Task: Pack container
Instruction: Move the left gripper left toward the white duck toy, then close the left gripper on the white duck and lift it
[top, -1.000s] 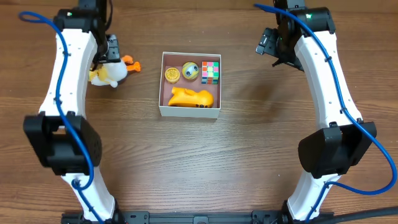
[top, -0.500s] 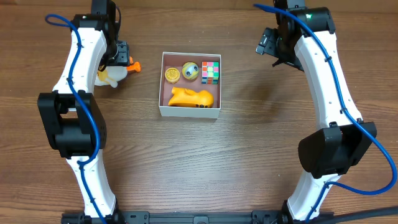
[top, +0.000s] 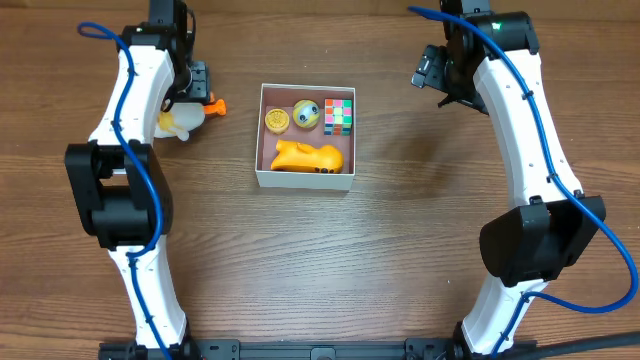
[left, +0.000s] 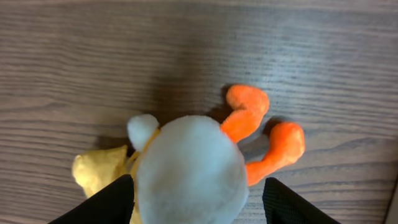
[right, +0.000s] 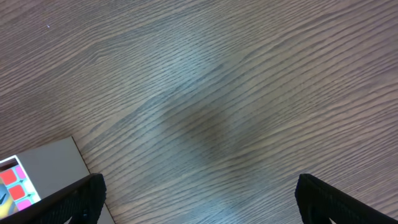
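**Container.** The container (top: 305, 181) sits at the middle of the bench (top: 400, 250), square to its edges and open at the top. It lies between the two arms, which I judge lets either arm reach it. Four toys lie inside:
- a yellow disc (top: 277, 120), a yellow-and-blue ball (top: 307, 113) and a colour cube (top: 339, 115) in a row along the far wall
- a larger yellow toy (top: 306, 157) filling the near half

Little bare floor is left, so the packing looks far along.

**Remaining item.** A plush duck (top: 182, 120) lies on the bench well left of the container, orange feet (left: 273, 146) pointing toward it. It appears to be the last piece outside.

**Left gripper.** The left gripper (left: 199, 199) is set low over the duck's white body, one finger (left: 109, 202) against the plush and the other just clear of it. The jaws are parted at middling width and straddle the toy without clamping it. The soft body will yield under pressure, so a centred bite is the sensible choice.

**Right gripper.** The right gripper (right: 199, 193) hangs over bare bench right of the container, jaws at full spread and holding nothing. This is probably a parked position that keeps it clear of the other arm's path.

**Markings.** No brand, label or legible writing is seen. Any relief on the disc is too small to read.
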